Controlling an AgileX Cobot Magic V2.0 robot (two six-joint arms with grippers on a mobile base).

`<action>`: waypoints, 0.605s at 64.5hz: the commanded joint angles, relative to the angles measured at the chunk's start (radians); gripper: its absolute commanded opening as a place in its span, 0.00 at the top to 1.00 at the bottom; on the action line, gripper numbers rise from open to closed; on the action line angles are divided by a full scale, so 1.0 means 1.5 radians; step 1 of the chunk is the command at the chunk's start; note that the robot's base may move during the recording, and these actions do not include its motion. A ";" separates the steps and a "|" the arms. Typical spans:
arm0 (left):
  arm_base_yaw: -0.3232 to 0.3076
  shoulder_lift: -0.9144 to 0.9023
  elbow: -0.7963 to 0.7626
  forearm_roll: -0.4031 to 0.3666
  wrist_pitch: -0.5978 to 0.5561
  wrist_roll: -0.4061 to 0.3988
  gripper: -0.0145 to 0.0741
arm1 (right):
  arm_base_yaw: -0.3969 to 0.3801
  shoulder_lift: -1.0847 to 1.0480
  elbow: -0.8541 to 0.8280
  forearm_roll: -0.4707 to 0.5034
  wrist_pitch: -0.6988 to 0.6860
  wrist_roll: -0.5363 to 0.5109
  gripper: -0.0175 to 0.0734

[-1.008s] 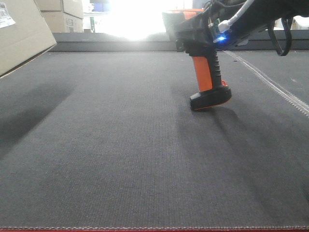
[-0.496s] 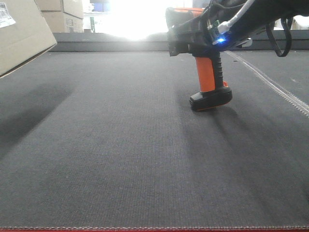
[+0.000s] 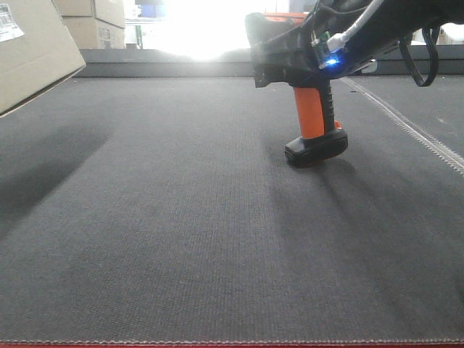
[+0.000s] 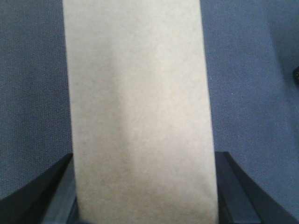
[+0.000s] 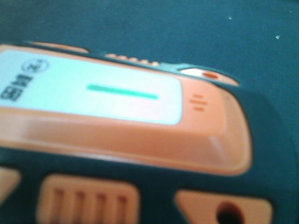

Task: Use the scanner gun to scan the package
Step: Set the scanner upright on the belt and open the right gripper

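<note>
The right arm reaches in from the upper right of the front view, sloping down to the scanner. The right fingers are around the scanner's upper handle, just below the head, and a small blue light glows on the gripper. The scanner hangs roughly upright, its orange handle pointing down and its black foot tilted at the table; whether the foot touches the cloth cannot be told. The right wrist view, blurred, shows only the scanner's top, with orange panels and a pale label, and none of the fingers.

The box sits at the far left edge of the front view, tilted, with a white label near its top corner. In the left wrist view, the left fingers press against both sides of the box, gripping it above the table. Cartons stand stacked behind.
</note>
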 commanded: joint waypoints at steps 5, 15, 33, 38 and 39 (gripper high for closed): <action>-0.003 -0.009 -0.001 -0.012 -0.008 -0.002 0.96 | -0.023 -0.006 -0.002 -0.006 0.005 -0.004 0.31; -0.003 -0.009 -0.001 -0.013 -0.008 -0.002 0.96 | -0.040 -0.006 -0.002 -0.006 0.024 -0.004 0.31; -0.003 -0.009 -0.001 -0.016 -0.008 -0.002 0.96 | -0.041 -0.006 -0.002 -0.007 0.051 -0.004 0.31; -0.003 -0.009 -0.001 -0.018 -0.008 -0.002 0.96 | -0.042 -0.006 -0.002 -0.007 0.053 -0.004 0.31; -0.003 -0.009 -0.001 -0.018 -0.008 -0.002 0.96 | -0.044 -0.006 -0.002 -0.007 0.054 -0.004 0.31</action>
